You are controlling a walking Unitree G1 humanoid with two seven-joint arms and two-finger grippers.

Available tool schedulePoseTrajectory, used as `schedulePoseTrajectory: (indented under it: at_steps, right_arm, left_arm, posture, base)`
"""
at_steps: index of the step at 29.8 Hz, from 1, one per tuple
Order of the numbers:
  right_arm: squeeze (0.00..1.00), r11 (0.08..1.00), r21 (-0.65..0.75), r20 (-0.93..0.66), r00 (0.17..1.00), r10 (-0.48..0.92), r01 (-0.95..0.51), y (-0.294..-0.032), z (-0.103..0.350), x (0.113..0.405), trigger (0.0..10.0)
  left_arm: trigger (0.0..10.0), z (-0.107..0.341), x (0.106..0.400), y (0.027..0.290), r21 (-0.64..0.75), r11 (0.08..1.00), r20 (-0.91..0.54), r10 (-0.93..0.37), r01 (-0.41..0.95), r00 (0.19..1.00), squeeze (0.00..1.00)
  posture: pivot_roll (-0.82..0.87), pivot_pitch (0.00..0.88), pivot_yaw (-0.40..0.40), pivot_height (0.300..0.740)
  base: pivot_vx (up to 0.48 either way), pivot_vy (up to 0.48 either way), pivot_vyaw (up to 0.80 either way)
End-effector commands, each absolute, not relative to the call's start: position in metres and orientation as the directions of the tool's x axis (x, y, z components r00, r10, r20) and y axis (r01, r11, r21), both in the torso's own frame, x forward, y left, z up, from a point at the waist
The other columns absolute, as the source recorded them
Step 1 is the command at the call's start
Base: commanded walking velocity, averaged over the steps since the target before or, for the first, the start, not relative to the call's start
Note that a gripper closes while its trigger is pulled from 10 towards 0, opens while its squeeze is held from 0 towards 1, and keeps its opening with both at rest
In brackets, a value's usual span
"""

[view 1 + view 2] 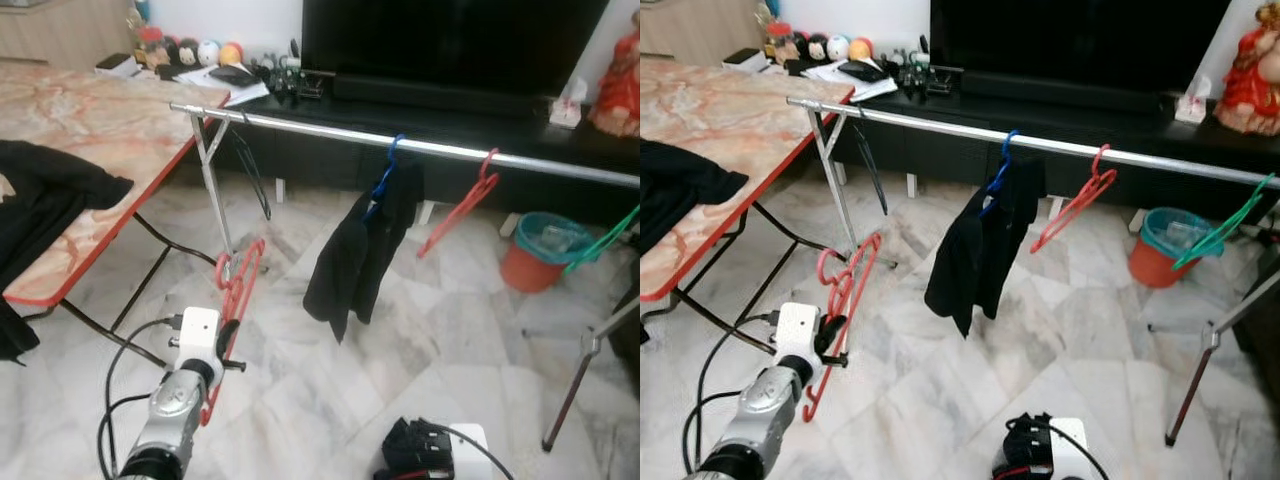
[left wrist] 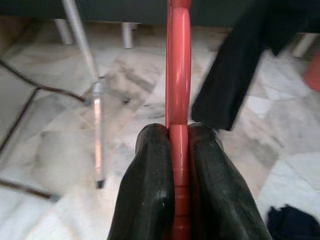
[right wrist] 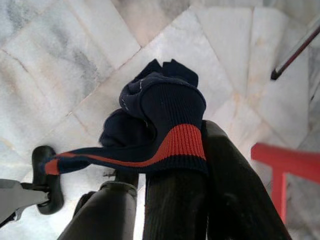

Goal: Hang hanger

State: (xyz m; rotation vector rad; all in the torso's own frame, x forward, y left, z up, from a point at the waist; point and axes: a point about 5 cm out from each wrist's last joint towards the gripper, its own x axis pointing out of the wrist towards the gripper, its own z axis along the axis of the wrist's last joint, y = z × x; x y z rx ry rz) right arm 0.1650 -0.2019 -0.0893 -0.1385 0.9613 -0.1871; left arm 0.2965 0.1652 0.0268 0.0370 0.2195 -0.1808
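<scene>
Left wrist view showed the left tool [image 2: 180,165] clamped on a red hanger [image 1: 235,300] low above the floor, short of the rail [image 1: 440,148]; the right tool [image 3: 170,200] gripped a navy-and-red cloth [image 3: 160,120]. Carrying looked underway; hooking would need lifting. Beyond, the rail held four hangers: black, blue [image 1: 385,180] with a black garment [image 1: 360,250], red [image 1: 462,210], green [image 1: 605,240].

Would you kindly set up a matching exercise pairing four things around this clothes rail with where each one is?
Things:
1. red hanger
2. blue hanger
3. green hanger
4. navy cloth

Places:
A. on the rail, carrying a black garment
B. clamped in the left gripper
C. held by the right gripper
D. near the rail's right end, bare

Pairs: 1-B, 2-A, 3-D, 4-C
</scene>
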Motion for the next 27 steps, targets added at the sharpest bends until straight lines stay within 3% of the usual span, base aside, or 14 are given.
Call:
schedulePoseTrajectory:
  at_steps: [1,15,16,17,19,27]
  right_arm:
    - [0.0,0.971,-0.198,-0.78,0.579,-0.237,0.132,-0.206,-0.087,0.168,10.0]
    - [0.0,0.978,-0.157,-0.743,0.636,-0.208,0.136,-0.204,-0.083,0.173,10.0]
    - [0.0,0.977,-0.166,-0.686,0.696,-0.212,0.134,-0.202,-0.065,0.21,10.0]
    - [0.0,0.977,-0.166,-0.686,0.696,-0.212,0.134,-0.202,-0.065,0.21,10.0]
    - [0.0,0.977,-0.153,-0.552,0.806,-0.212,0.151,-0.195,-0.01,0.288,10.0]
    - [0.0,0.979,-0.131,-0.489,0.849,-0.2,0.155,-0.192,0.011,0.309,10.0]
  left_arm:
    - [10.0,0.03,0.297,0.166,0.029,0.981,-0.203,-0.183,0.193,0.962,0.0]
    - [10.0,0.032,0.298,0.166,0.028,0.979,-0.198,-0.192,0.201,0.961,0.0]
    - [10.0,0.032,0.298,0.166,0.027,0.979,-0.198,-0.192,0.202,0.961,0.0]
    - [10.0,0.032,0.298,0.166,0.027,0.979,-0.198,-0.192,0.202,0.961,0.0]
    - [10.0,0.032,0.298,0.166,0.024,0.979,-0.198,-0.193,0.201,0.961,0.0]
    - [10.0,0.032,0.298,0.167,0.023,0.979,-0.198,-0.192,0.2,0.961,0.0]
  posture:
    - [0.04,0.0,-0.035,0.74]
    - [0.04,0.0,-0.03,0.74]
    - [0.04,0.0,-0.03,0.74]
    - [0.04,0.0,-0.03,0.74]
    - [0.04,0.0,-0.029,0.74]
    - [0.04,0.0,-0.027,0.74]
  base:
    - [0.0,0.0,0.0]
    - [0.0,0.0,0.0]
    - [0.0,0.0,0.0]
    - [0.0,0.0,0.0]
    - [0.0,0.0,0.0]
    - [-0.225,0.0,0.0]
